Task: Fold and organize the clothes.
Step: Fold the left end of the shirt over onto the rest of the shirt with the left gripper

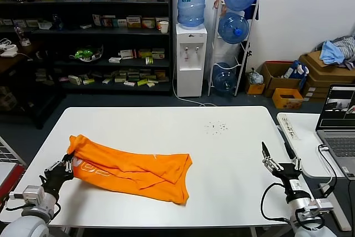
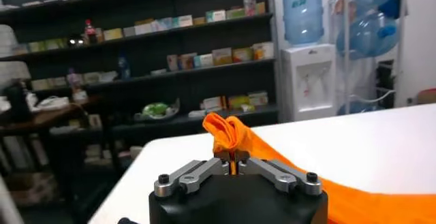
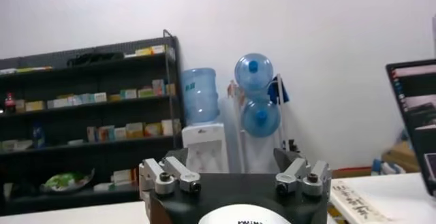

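T-shirt (image 1: 133, 171) crumpled on white table (image 1: 222, 159); left end effector (image 1: 67, 164) pinching its corner; right end effector (image 1: 280, 162) wide.

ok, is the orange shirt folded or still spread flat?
Partly folded, not neat. The orange T-shirt lies bunched in a rumpled band on the white table, layers overlapping. The left gripper pinches its end, lifted slightly.

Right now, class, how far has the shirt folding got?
Done: the orange T-shirt lies loosely doubled over, still rumpled, on the white table. In hand: the left gripper pinches its edge. Left: neat folds; the right gripper waits open.
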Motion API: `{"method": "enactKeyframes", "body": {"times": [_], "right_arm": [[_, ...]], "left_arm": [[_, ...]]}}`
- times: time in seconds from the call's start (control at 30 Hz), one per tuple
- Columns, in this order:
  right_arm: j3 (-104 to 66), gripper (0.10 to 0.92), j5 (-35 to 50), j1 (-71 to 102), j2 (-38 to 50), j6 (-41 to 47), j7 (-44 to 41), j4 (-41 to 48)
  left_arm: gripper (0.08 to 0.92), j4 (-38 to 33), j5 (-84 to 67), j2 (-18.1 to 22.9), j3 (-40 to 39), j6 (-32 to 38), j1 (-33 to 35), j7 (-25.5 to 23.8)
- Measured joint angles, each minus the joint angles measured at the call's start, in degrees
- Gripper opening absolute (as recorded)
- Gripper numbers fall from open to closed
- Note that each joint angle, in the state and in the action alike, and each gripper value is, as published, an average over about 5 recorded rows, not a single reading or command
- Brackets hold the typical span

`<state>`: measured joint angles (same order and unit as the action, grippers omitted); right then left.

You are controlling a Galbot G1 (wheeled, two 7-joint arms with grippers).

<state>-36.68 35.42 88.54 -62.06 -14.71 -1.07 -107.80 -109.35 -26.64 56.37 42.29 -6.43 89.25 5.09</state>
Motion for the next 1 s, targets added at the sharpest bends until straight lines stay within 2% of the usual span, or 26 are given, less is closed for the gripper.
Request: {"method": "enactKeyframes", "body": {"times": [0.23, 0.53, 0.77, 1.0], "right_arm": [[-0.7, 0.823, -1.3, 0.2, -1.3, -1.7, -1.4, 0.6], [0.3, 0.823, -3.2, 0.0, -2.4, -2.2, -1.7, 1.4], [1.3, 0.823, -5.0, -0.3, -3.1, -1.7, -1.3, 1.4], [2.0, 0.823, -6.4, -0.5, -4.0, -0.8, -0.5, 0.9]], "left_arm": [[0.129, -1.1, 0.5, 1.9, 2.6, -0.3, 2.4, 0.6], [0.129, -6.1, 3.4, 6.1, 3.3, -1.1, 5.5, 1.4], [0.129, -11.1, 0.1, 7.0, -1.2, -3.1, 5.4, 3.2], [0.129, -12.5, -7.2, 7.4, -9.3, -4.9, 2.5, 5.3]]}}
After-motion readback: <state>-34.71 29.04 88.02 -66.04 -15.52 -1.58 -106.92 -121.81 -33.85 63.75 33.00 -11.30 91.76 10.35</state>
